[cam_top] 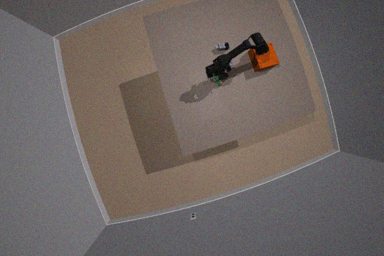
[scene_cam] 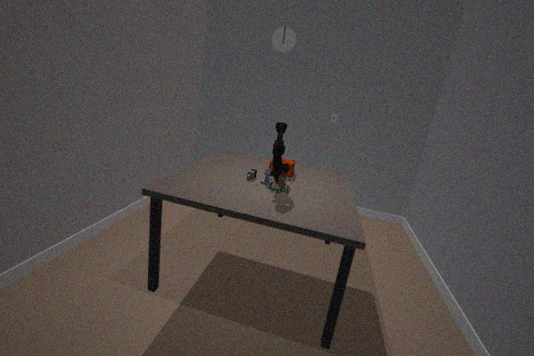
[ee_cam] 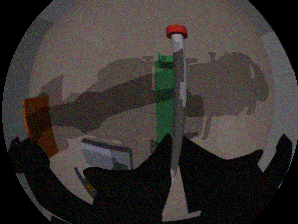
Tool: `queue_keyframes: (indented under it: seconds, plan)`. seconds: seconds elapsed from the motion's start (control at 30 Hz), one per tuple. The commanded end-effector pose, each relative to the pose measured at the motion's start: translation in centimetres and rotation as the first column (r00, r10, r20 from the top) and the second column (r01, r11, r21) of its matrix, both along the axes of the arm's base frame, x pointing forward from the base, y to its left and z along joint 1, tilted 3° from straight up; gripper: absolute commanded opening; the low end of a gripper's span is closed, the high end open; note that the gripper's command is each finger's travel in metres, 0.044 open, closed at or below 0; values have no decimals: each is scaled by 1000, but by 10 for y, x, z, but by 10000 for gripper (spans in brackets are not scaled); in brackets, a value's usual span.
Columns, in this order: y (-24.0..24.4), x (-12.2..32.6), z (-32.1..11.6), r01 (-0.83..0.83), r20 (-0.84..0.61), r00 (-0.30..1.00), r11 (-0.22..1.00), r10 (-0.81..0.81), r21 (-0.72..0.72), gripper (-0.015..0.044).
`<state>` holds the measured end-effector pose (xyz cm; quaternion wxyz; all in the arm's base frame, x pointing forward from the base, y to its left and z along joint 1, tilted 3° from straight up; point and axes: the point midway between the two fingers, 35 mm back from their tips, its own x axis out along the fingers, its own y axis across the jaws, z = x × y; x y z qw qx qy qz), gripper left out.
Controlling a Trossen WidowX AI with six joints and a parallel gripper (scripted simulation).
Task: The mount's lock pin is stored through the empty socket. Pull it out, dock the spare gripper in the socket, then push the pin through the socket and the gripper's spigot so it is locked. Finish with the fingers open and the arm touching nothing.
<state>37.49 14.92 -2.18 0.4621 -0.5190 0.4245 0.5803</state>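
Note:
My gripper (scene_cam: 277,180) (ee_cam: 172,137) is shut on the grey lock pin (ee_cam: 178,60), near its lower end in the wrist view. The pin's red head (ee_cam: 176,31) stands out past the fingertips. The pin shows over the right edge of a green holder (cam_top: 217,79) (scene_cam: 279,189) (ee_cam: 164,117); the gap between them is hard to judge. The grey-blue mount (cam_top: 231,64) (scene_cam: 267,177) (ee_cam: 102,154) stands beside the gripper, partly hidden by the arm. The spare gripper (cam_top: 222,46) (scene_cam: 251,175), pale with a dark end, lies apart from the mount. The socket's inside is not visible.
An orange block (cam_top: 267,58) (scene_cam: 289,167) (ee_cam: 37,117) stands by the arm's base. The arm (cam_top: 240,50) reaches from it over the mount's side. All stand on the grey-brown table (cam_top: 210,116) (scene_cam: 229,193).

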Motion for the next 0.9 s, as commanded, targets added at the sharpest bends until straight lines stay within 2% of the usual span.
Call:
queue_keyframes:
  seconds: [0.0,0.87]
  plan:
    - [-2,-1,-6,-5,0,1000,1000,5,-1,0]
    - [-3,-1,-39,-4,17,1000,1000,4,6,0]
